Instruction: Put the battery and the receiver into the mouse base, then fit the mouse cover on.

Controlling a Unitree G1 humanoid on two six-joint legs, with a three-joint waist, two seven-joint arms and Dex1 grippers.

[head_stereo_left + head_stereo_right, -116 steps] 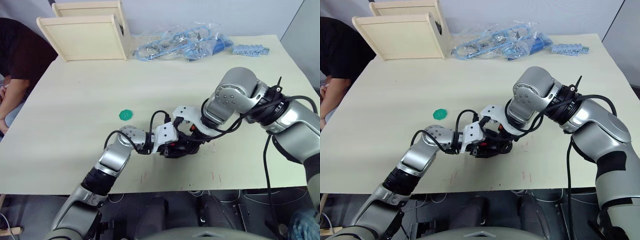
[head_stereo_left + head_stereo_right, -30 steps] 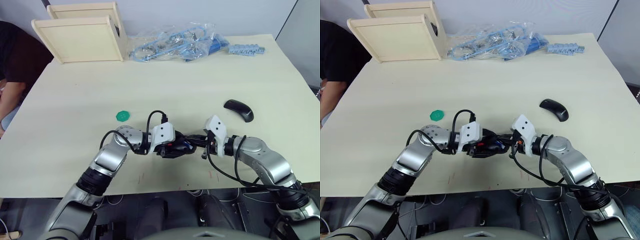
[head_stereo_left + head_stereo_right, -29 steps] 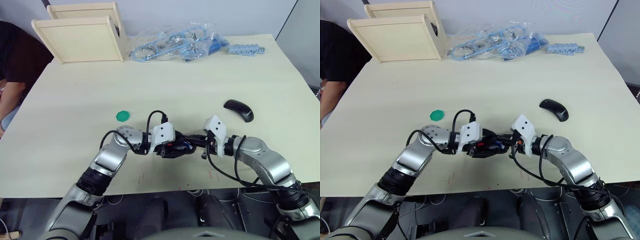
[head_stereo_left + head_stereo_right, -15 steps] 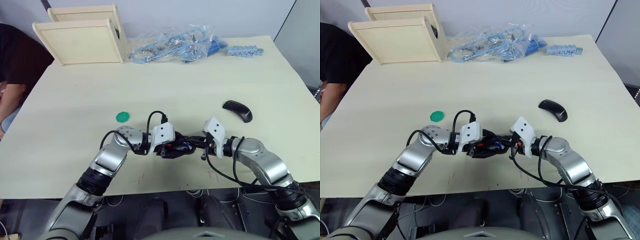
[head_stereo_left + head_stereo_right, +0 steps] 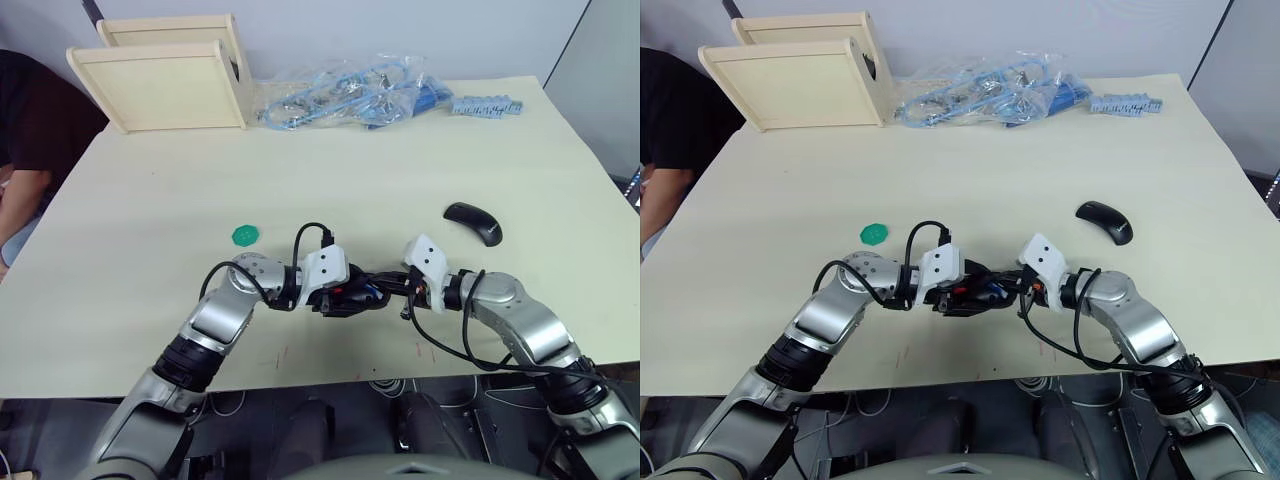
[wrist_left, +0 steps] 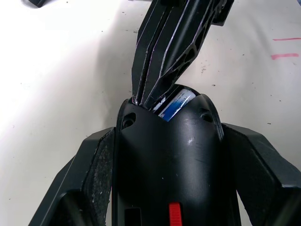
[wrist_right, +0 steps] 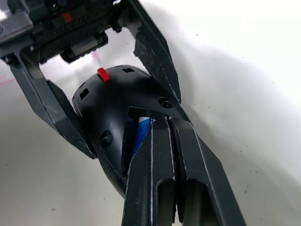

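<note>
The black mouse base point(image 5: 345, 298) with its red mark point(image 6: 174, 213) sits near the table's front edge. My left gripper point(image 5: 350, 296) holds it by its two sides, its fingers point(image 6: 96, 172) flanking the body. The blue battery point(image 6: 177, 104) lies in the base's hollow compartment. My right gripper point(image 7: 164, 121) is shut, and its tips rest on the battery point(image 7: 140, 132) at the compartment's opening. The glossy black mouse cover point(image 5: 473, 222) lies alone on the table to the right. The receiver is hidden or out of view.
A flat green disc point(image 5: 245, 235) lies left of the grippers. At the back stand a wooden rack point(image 5: 160, 80), a plastic bag of blue cables point(image 5: 350, 88) and a blue strip point(image 5: 487, 105). A person point(image 5: 25, 130) sits at the table's left side.
Since the oldest frames my right arm has come down from above the mouse base and now reaches in low from the right, uncovering the mouse cover. Over the last second only the camera shifted slightly.
</note>
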